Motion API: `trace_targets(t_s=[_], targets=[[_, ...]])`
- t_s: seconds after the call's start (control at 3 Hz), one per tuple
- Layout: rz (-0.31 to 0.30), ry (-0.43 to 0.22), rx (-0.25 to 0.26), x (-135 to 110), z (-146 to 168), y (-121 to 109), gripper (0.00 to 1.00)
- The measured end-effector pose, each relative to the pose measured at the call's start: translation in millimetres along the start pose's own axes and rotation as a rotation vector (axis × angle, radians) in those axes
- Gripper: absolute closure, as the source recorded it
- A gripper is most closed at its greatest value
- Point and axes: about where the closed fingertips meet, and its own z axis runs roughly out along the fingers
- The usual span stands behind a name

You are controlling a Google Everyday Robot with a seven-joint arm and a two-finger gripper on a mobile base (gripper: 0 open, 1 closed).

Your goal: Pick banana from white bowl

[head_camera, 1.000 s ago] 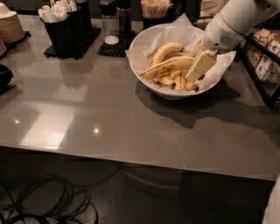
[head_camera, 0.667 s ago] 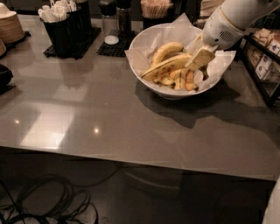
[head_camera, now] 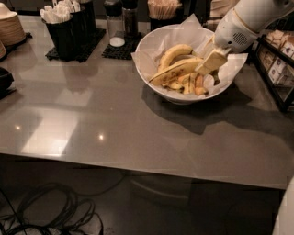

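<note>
The white bowl (head_camera: 151,82), lined with crinkled white paper, stands at the back right of the grey table. Several bananas lie in it. The banana (head_camera: 177,72), long, nearly straight and brown-speckled, lies across the front of the heap with its right end tilted up. My gripper (head_camera: 207,64) reaches down into the bowl from the upper right on the white arm. It is shut on the banana's right end. A shorter, cleaner curved banana (head_camera: 173,53) lies behind it. The smaller bananas below are partly hidden.
A stack of tan plates (head_camera: 10,27) stands at the far left. Black holders with white utensils (head_camera: 64,25), a shaker (head_camera: 114,23) and a straw holder (head_camera: 163,10) line the back edge. A black rack with packets (head_camera: 278,69) stands to the right of the bowl.
My gripper has risen a little in the bowl, and the speckled banana's right end has tilted up with it. The bowl has not moved.
</note>
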Motion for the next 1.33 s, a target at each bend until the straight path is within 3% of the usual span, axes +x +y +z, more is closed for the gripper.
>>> trace_targets(t_s=[0.33,0.67,1.0,1.33], targets=[[-0.024,-0.127,-0.046,8,-21,11,1.0],[-0.039,-0.32,-0.032,13,-66,30,1.0],[-0.046,-0.44,-0.008,20,-106,50,1.0],[-0.01,-0.475,-0.018,33,-124,65,1.0]])
